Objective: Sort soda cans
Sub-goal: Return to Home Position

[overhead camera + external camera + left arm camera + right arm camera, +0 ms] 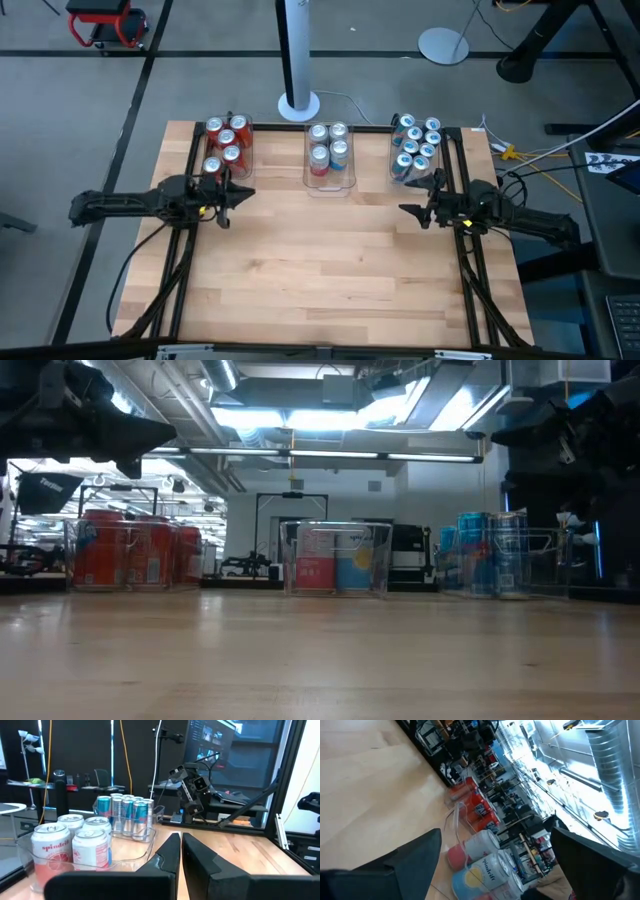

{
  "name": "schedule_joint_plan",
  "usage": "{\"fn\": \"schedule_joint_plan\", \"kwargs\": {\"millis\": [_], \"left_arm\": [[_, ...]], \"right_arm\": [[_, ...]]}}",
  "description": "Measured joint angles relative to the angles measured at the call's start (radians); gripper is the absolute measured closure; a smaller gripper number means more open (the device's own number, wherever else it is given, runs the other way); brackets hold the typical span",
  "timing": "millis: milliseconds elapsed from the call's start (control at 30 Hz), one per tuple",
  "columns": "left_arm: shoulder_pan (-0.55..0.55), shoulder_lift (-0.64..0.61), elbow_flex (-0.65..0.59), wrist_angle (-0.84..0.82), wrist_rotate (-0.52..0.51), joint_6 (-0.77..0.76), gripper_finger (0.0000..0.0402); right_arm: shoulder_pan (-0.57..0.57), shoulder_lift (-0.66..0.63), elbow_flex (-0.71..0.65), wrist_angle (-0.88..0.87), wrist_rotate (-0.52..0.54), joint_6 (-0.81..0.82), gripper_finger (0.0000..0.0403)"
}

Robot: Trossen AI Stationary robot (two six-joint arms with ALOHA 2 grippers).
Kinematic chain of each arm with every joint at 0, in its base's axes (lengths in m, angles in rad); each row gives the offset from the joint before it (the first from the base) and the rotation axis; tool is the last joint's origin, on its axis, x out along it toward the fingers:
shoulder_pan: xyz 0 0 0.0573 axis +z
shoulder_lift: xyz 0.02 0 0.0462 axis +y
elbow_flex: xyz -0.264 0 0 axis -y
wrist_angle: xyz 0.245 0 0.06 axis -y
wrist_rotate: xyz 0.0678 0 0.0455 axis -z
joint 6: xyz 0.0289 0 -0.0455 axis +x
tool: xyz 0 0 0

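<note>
sorting looks finished, as far as these views tell: nothing stands loose on the bench (330, 280), and every can in sight sits inside 1 of the 3 clear bins (330, 181) lined along the far edge. the step in hand reads as the return to the rest pose.

the left arm (130, 207) lies along the bench's left side, raised off the wood. the left jaws are just by the near end of the left bin, pressed almost together with only a thin slit between them and nothing held. the right arm (520, 222) mirrors it on the right side. the right jaws are spread wide and empty, near the right bin but apart from it.

the next move calls for little, in my judgement: fold each arm home without clipping a bin wall, the left being the closer call.

the red cans (225, 140) stand in the left bin, 5 by my count. the silver cans with red or blue bands, 4 of them, stand in the middle bin. the teal-blue cans (415, 145) pack the right bin too tightly to count surely. all stand upright, silver tops up, each kind in its own bin.
</note>
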Motion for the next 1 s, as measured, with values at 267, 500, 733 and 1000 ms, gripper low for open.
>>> {"fn": "schedule_joint_plan", "kwargs": {"millis": [267, 500, 733, 1000], "left_arm": [[0.0, -0.154, 0.0, -0.209, -0.003, -0.023, 0.0391], [0.0, -0.15, 0.0, -0.225, -0.087, -0.019, 0.0391], [0.0, -0.147, 0.0, -0.225, -0.088, -0.019, 0.0391], [0.0, -0.147, 0.0, -0.225, -0.088, -0.018, 0.0391]], "right_arm": [[0.0, 0.003, -0.001, -0.002, 0.002, 0.019, 0.0029], [0.0, 0.005, -0.001, -0.005, 0.019, -0.024, 0.0029], [0.0, 0.005, -0.001, -0.005, 0.02, -0.04, 0.0029], [0.0, 0.005, -0.002, -0.005, 0.02, -0.04, 0.0029]]}}
